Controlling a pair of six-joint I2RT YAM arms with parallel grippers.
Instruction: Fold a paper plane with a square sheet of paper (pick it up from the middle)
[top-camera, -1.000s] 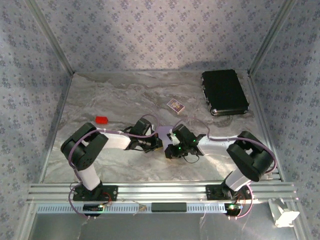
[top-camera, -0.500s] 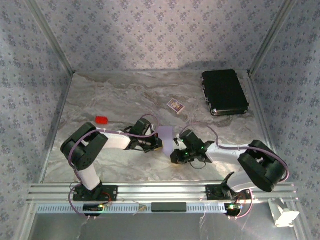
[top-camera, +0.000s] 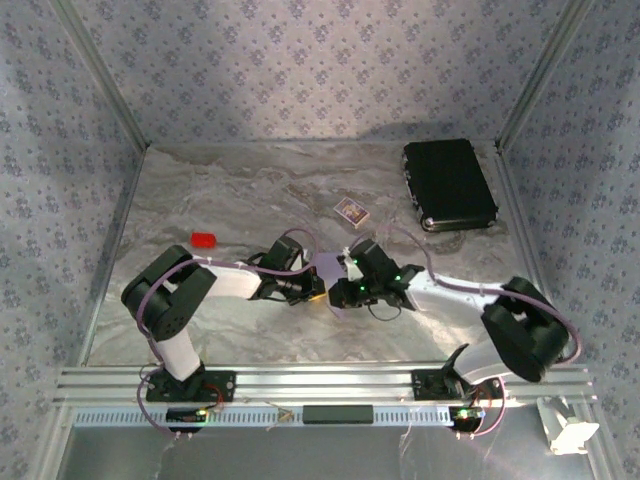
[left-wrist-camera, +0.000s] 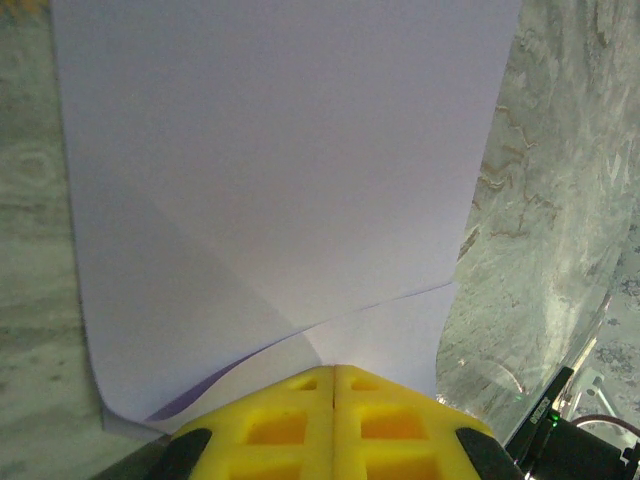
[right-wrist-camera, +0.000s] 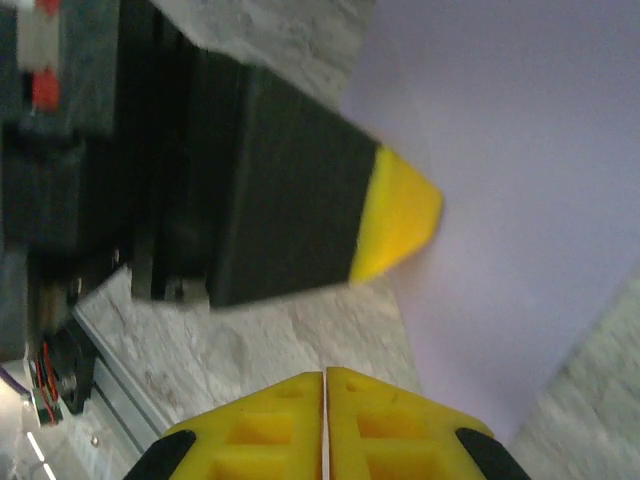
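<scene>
Marbled tabletop; lilac sheet top cropped, near edge under left pincer.

Right gripper swings back in, far and left, after backing off to the near right half a second ago. It's over the near-right part of the square sheet of paper again, hiding more of it. Its elbow ends up further right and nearer than a second ago.

Matt, smooth square sheet of paper; marble-look table.
</scene>
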